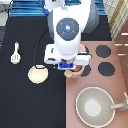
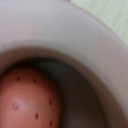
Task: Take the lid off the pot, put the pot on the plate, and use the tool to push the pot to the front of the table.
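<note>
1. Exterior view: the gripper (image 1: 71,67) sits just right of the frame's centre, well above the seam where the black desk (image 1: 20,100) meets the pinkish-brown stove top (image 1: 107,85).
2. Exterior view: the white arm (image 1: 67,30) reaches down from the top of the frame and covers most of what lies beneath the hand.
3. Exterior view: the pot (image 1: 75,73) shows only as a small pale-pink sliver with a reddish patch, peeking out just below the gripper's blue block, at the stove's left edge.
4. Exterior view: whether the gripper is spread, pressed together or pinching the pot cannot be told, because the hand hides that spot.
5. Exterior view: the plate (image 1: 37,74) lies on the desk left of centre, near the pot but apart from it, with nothing on it.
6. Exterior view: the tool (image 1: 16,54) lies in the left part of the frame, above and left of the plate, well apart from the gripper.
7. Exterior view: black burners (image 1: 103,50) sit on the stove at the right, and a large grey sink basin with a tap fills the lower right.
8. Exterior view: the lid cannot be made out.
9. Wrist view: the pot's pale-pink inner wall (image 2: 75,35) curves across almost the whole frame, seen from very close.
10. Wrist view: a reddish-brown rounded item with dark specks (image 2: 30,102) lies inside the pot at the lower left of the frame.
</note>
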{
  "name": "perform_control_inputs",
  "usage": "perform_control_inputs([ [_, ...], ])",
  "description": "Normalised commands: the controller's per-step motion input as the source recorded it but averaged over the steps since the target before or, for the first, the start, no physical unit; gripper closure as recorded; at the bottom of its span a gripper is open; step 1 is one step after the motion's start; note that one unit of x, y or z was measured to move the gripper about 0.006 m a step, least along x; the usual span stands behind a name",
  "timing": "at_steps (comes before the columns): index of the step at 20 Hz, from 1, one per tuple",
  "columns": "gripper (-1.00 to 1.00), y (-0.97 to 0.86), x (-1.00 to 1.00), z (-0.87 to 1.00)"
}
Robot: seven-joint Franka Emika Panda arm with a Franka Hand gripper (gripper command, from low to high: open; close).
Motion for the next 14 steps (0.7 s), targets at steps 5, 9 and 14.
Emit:
perform_control_inputs([
  [5,1.00,-0.77,-0.51,-0.08],
  [9,1.00,-0.86,-0.55,-0.36],
  [14,1.00,-0.85,-0.59,-0.32],
])
